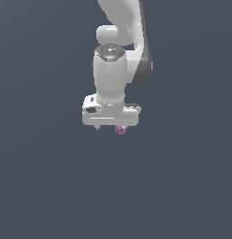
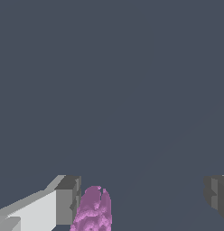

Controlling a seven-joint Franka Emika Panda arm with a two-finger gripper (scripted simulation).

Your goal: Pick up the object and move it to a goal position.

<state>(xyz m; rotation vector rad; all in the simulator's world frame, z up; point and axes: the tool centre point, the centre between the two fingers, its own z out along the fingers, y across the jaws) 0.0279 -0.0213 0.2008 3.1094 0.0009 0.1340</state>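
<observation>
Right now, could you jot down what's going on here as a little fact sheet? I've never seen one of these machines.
machine: white robot arm, reaching downward
hand: open, fingers spread wide
fingers: one finger beside the object, the other far off
object: small lumpy magenta-purple object, between the fingers, not gripped
exterior view: object peeks out just under the hand
surroundings: plain dark grey

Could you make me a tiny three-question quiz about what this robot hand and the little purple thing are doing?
1. True or false: the gripper is wide open.
2. The purple object lies: A) beside one finger, B) midway between the fingers, C) outside the gap.
3. In the exterior view, what peeks out under the white arm?

Key: 1 true; 2 A; 3 the purple object.
</observation>
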